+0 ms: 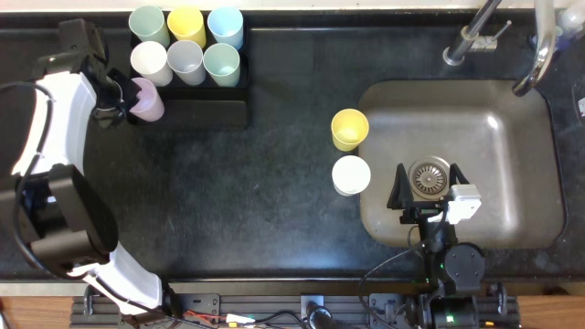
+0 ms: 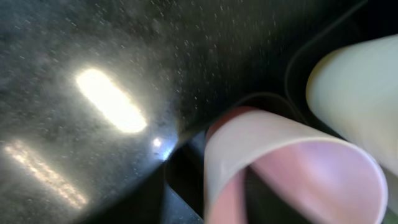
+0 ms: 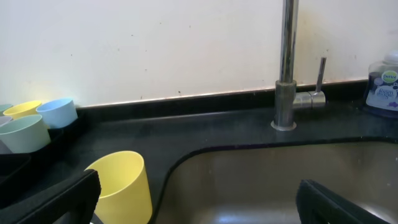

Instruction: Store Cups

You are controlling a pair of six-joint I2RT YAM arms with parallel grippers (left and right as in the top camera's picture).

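Observation:
A black tray (image 1: 215,113) at the counter's back left holds several upright cups, among them a white cup (image 1: 149,60) and a mint cup (image 1: 221,63). My left gripper (image 1: 117,97) is opening at a pink cup (image 1: 147,100), tilted at the tray's front left corner. In the left wrist view the pink cup (image 2: 292,168) looms close beside the white cup (image 2: 360,93). A yellow cup (image 1: 349,128) and a white cup (image 1: 351,175) stand on the counter by the sink's left rim. My right gripper (image 1: 428,185) hangs open over the sink, empty; the yellow cup (image 3: 121,183) stands off to its left.
The steel sink (image 1: 512,128) takes up the right side, with its drain (image 1: 430,175) under the right gripper. A faucet (image 3: 286,68) rises behind it, with a soap bottle (image 3: 382,87) at the far right. Dark counter (image 1: 274,201) lies open between tray and sink.

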